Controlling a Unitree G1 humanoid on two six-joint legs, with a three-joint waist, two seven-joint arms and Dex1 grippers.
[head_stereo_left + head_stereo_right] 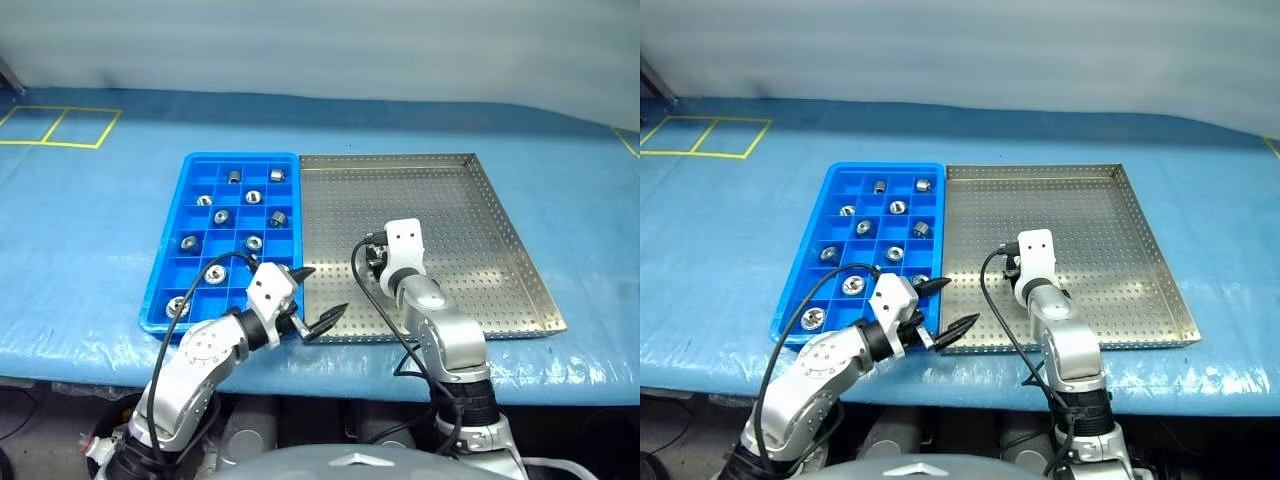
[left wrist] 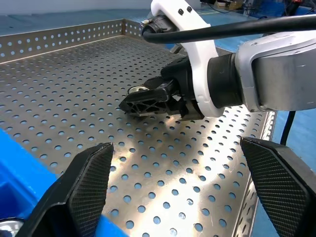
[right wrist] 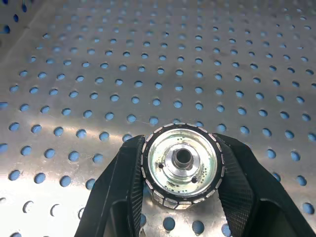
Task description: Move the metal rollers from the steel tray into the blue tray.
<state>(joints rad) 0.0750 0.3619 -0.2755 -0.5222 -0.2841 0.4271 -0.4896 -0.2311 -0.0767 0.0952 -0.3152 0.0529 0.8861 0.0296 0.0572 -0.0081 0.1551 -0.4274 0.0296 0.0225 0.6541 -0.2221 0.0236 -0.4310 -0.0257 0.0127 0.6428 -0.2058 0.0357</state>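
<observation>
A roller [image 3: 180,164] is clamped between the two black fingers [image 3: 121,187] of the right gripper [image 3: 180,170], low over the perforated floor of the steel tray [image 1: 470,230]. Whether it rests on the floor or is just lifted clear cannot be told. It is gripped across its ribbed outer rim, with the flat face and central hole turned toward the wrist camera.

The roller is judged to be solid metal: stiff, heavy for its size, and in no danger from a firm squeeze. The polished face looks slippery, so the ribbed rim is the better place for a hold, and the fingers are set there on opposite sides. A round body can roll or twist out if it is pinched off-centre; here the fingers appear to sit about across its middle.

No other roller is seen on the steel tray. Beside it, touching its left edge, lies the blue tray [image 1: 176,222], in which several compartments already hold a roller each [image 1: 221,216], while others stand empty.

The left gripper [image 1: 317,298] is spread wide and holds nothing. It hovers near the front left corner of the steel tray, just left of the right gripper.
</observation>
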